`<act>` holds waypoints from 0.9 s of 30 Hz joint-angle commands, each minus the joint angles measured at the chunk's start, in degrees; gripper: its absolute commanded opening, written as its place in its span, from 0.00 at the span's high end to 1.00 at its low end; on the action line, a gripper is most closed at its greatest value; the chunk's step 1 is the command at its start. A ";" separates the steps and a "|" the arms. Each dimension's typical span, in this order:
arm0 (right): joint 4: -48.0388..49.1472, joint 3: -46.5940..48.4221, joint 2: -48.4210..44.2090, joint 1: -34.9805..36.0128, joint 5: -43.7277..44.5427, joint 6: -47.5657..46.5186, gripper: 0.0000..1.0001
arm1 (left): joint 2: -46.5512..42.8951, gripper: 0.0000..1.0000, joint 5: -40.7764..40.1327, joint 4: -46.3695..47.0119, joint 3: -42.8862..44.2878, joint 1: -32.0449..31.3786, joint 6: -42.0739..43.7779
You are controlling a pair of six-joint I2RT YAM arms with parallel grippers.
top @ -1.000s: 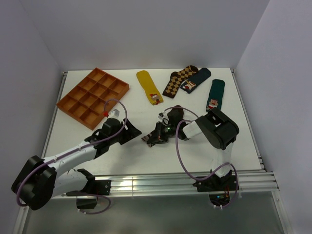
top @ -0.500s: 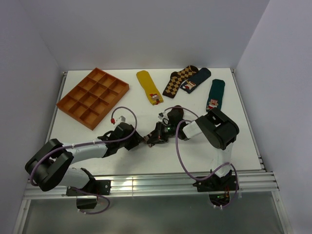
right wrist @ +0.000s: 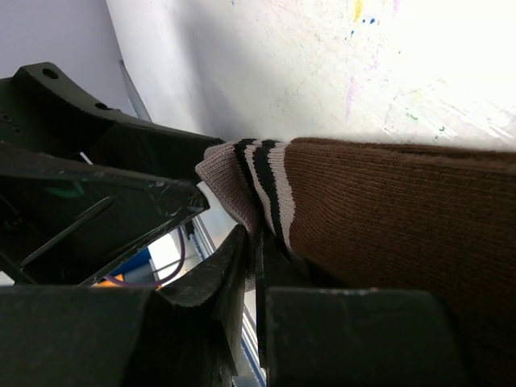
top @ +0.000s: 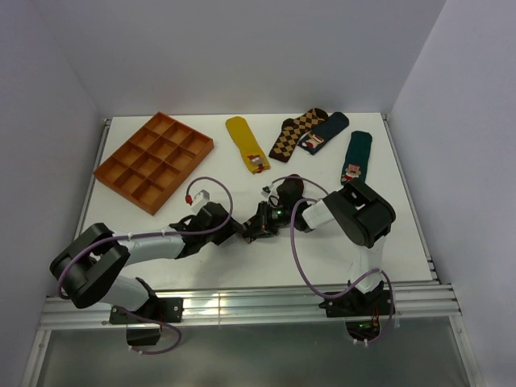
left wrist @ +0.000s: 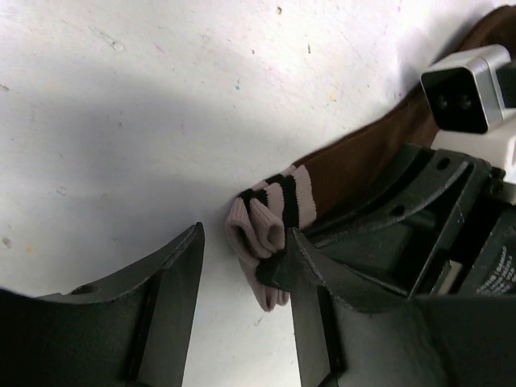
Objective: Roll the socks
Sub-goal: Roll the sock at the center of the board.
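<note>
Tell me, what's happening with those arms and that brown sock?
Right gripper shut on brown sock at cuff. Left gripper open around the cuff's tip. Other socks and tray lie far off.

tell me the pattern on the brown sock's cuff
The cuff of the sock is pale pinkish cream with dark bands; left wrist view shows it best.

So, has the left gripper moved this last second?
Yes. The left gripper slid right, away from the orange compartment tray, to the dark brown fabric sock.

Overhead camera looks down on the whole table (top: 121,214); wrist cameras sit close, facing each other across the sock (left wrist: 347,161)
</note>
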 commanded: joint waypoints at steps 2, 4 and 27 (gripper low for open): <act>-3.10 -0.68 1.63 -0.56 3.20 -2.60 1.00 | 1.30 0.50 -2.86 1.63 2.56 -0.30 -1.85; -3.37 -0.59 1.54 -0.65 3.28 -2.77 1.00 | 2.00 0.50 -3.30 1.28 3.09 -0.30 -2.03; -4.25 -0.50 1.54 -0.56 3.72 -3.39 1.00 | 4.11 0.68 -2.60 -2.49 5.37 -0.30 -4.13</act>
